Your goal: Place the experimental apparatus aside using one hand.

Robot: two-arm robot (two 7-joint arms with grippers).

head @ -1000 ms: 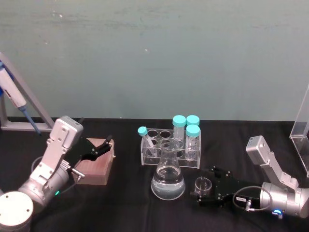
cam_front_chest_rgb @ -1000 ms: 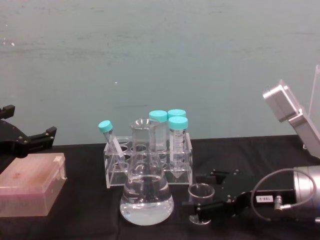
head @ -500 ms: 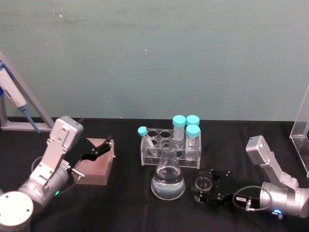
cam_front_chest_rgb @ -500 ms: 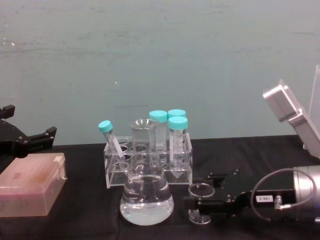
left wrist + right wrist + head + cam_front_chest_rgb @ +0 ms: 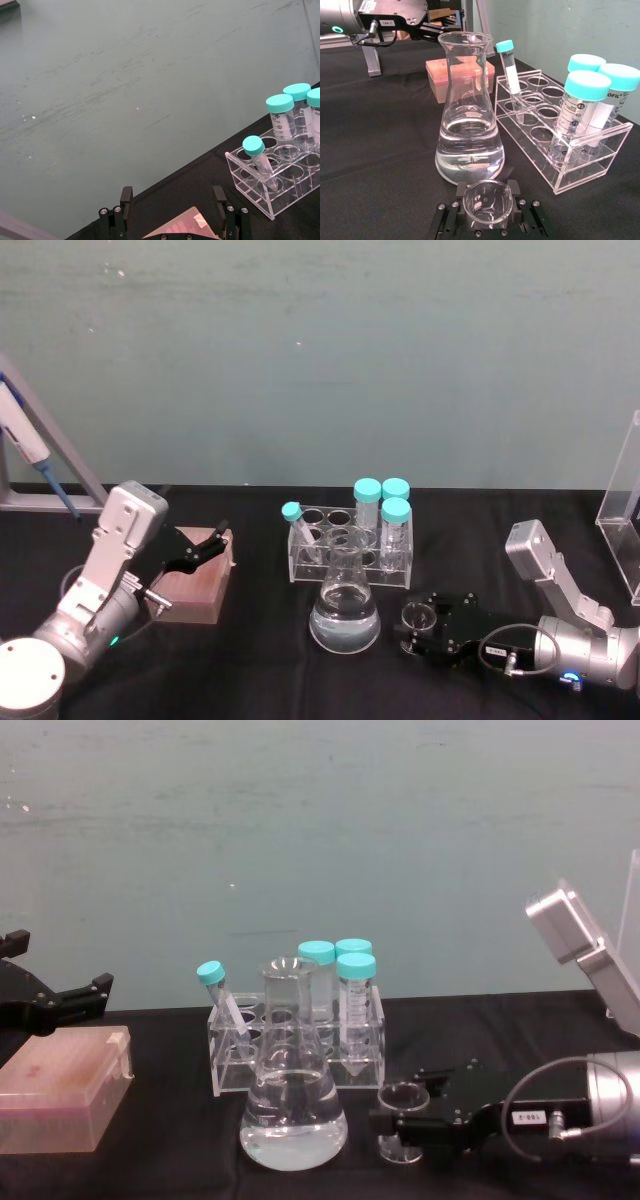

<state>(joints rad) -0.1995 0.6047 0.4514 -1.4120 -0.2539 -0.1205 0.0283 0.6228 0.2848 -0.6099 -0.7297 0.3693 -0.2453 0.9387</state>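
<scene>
Since a second ago the right end effector [image 5: 405, 1128] has closed on the beaker [image 5: 402, 1100] without moving from its place; the flask and rack [image 5: 300, 1060] stand where they stood. Nearest the robot, low at the right of the black surface [image 5: 150, 1175], that end effector lies level with its fingers clamped on either side of the small empty beaker, which stays upright; whether its foot has left the surface I cannot tell. Just to its left, apart from it, the flask stands upright with clear liquid filling its wide bottom. Directly behind the flask is the clear rack: three teal-capped tubes [image 5: 355, 1000] upright at its right end, and a thinner one [image 5: 222, 1000] leaning at its left end. Well off to the left, the left end effector [image 5: 215, 540] hangs with its fingers apart just above a pinkish box [image 5: 195, 585]. Farther back a pipette [image 5: 30, 455] leans at the far left, before a teal wall [image 5: 320, 360].
</scene>
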